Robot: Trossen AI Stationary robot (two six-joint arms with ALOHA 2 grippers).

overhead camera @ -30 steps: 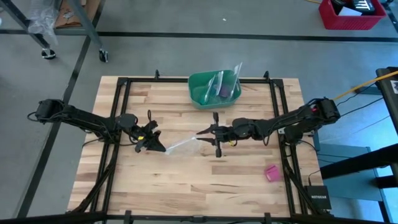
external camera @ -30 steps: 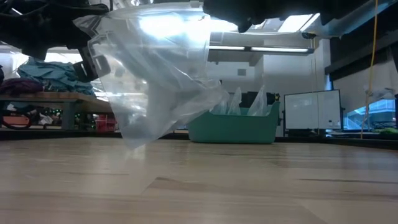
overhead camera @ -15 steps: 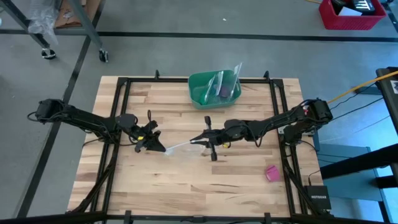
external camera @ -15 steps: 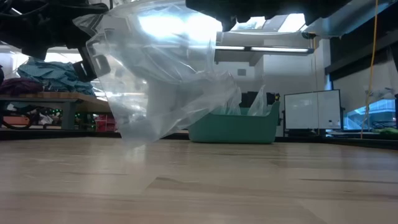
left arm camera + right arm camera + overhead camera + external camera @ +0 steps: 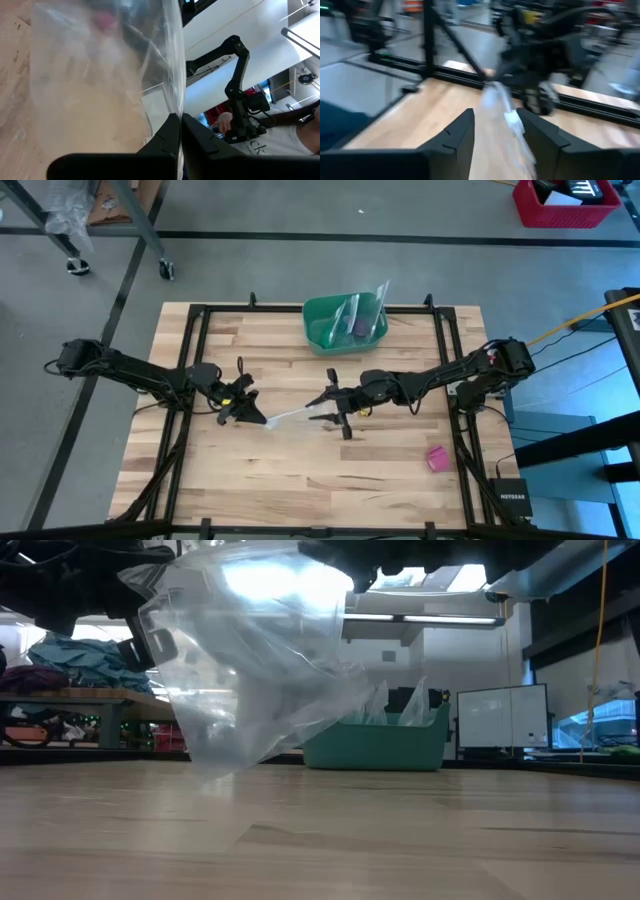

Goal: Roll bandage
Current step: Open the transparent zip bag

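Holding the clear plastic bag (image 5: 290,417) by one edge, the left hand (image 5: 248,411) is clenched on it at centre-left of the frame. The right hand (image 5: 330,402) has its fingers parted around the bag's other end. The bandage (image 5: 437,458) lies on the bench (image 5: 300,480) at lower right.

Work surface: light wooden table (image 5: 250,470) with butcher-block planks, bordered by a black frame. Green bowl (image 5: 344,322) rests at the far edge, centre. Pink bandage (image 5: 437,458) lies on the wood well apart from the bowl, toward the near right corner
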